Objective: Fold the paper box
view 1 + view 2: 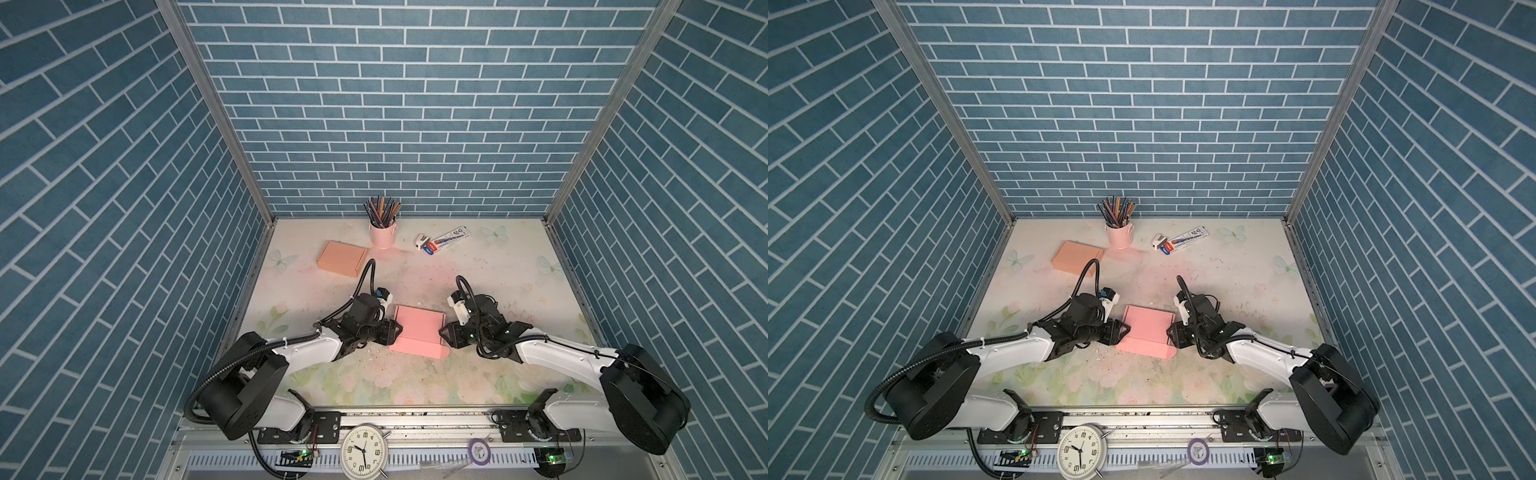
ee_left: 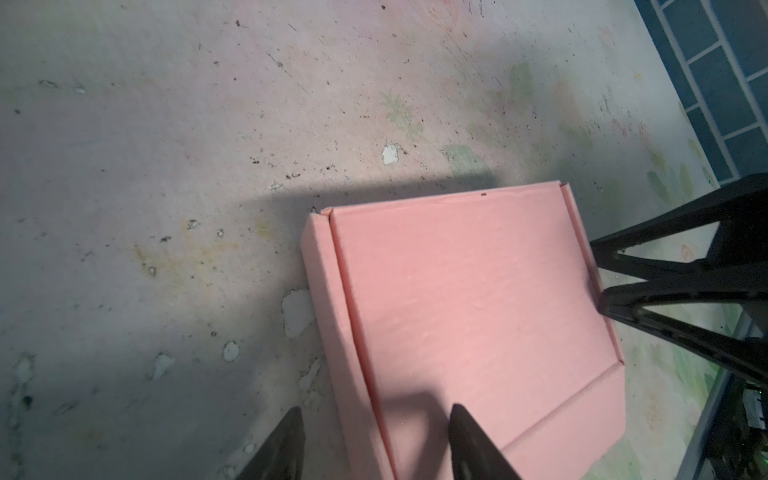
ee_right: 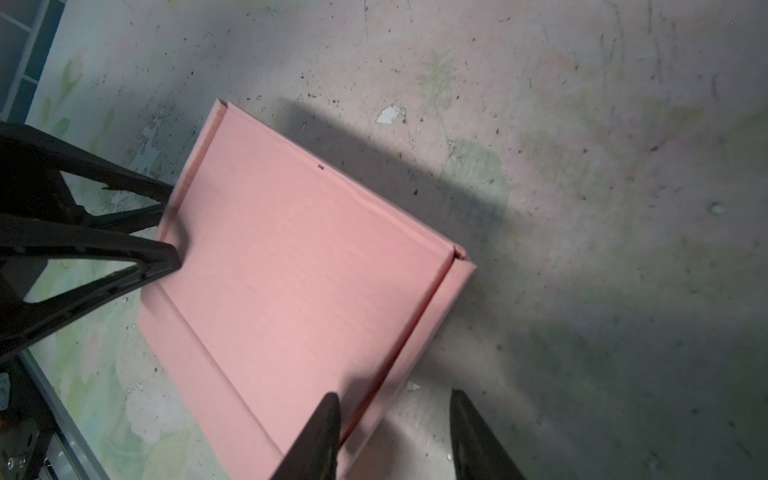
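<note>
Pink paper box [image 1: 417, 328]: part-folded, lying flat mid-table on floral tabletop [image 1: 498, 282], squarely between both grippers in both top views. Broad panel facing up; narrow side wall raised along each flank; front flap w/ tab [image 1: 415, 351] spread flat toward robot's base. Long axis approx near-to-far, slightly skewed; side walls parallel to it.

L gripper [image 1: 397, 330]: at box's L flank, pointing inward. Jaws apart, nothing held. In L wrist view, straddling L side wall [image 2: 330, 316]: one fingertip [image 2: 286, 444] over bare table outside, other [image 2: 469, 444] over top panel.

R gripper [image 1: 441, 332]: mirror pose at R flank, pointing inward. Jaws apart, also empty. In R wrist view, one fingertip [image 3: 324, 432] over panel, other [image 3: 473, 436] over table outside R side wall [image 3: 430, 316].

Key relation: box dead centre, each arm about equally near its own wall, approach across box's short axis.

Judged next: pinch or press both walls to firm creases, w/ jaws kept parallel to walls. Risk: light card sliding or twisting if one side closes first.

Elsewhere, well apart: peach folded box [image 1: 341, 258] far L, pink pencil cup [image 1: 382, 235] near back wall, alarm clock [image 1: 364, 453] at near rail.
</note>
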`<state>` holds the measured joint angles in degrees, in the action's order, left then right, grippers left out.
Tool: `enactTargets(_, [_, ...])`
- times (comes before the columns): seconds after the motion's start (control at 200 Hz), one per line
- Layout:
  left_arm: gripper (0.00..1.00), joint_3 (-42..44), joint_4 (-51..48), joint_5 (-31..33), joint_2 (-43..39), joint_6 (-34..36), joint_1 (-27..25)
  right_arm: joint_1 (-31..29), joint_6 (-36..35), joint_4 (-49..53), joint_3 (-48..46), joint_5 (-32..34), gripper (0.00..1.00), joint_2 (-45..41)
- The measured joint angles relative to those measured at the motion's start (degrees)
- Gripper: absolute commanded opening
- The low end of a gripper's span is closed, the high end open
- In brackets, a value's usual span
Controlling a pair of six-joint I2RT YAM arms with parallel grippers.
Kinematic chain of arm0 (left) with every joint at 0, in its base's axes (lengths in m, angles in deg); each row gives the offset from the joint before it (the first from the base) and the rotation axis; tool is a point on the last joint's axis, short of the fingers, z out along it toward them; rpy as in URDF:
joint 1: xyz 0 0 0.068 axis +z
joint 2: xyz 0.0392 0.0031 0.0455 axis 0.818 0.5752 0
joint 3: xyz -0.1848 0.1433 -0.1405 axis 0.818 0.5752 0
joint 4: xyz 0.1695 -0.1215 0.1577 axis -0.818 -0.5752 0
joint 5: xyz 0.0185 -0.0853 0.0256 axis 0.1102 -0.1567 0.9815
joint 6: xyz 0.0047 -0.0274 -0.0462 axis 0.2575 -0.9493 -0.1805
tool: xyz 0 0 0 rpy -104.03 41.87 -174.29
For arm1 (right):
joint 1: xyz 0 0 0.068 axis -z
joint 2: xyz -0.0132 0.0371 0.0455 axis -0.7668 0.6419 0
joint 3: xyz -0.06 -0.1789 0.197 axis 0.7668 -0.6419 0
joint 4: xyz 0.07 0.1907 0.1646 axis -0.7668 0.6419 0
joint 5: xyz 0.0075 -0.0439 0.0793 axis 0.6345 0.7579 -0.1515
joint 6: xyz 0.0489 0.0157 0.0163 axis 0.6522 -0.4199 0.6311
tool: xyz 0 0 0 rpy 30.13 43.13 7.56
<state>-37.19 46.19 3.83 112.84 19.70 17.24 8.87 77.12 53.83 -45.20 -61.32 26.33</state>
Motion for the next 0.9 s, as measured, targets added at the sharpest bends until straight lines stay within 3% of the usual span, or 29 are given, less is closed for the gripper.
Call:
enactTargets(0.31, [0.46,0.4,0.8,-0.4,0.0,-0.4,0.0,0.0,-0.1,-1.4,1.0,-0.9,0.37,1.8])
enactTargets(0.9, [0.33,2.4,1.1,0.2,-2.5,-1.4,0.0,0.1,-1.6,-3.4,6.6,-2.5,0.36,9.1])
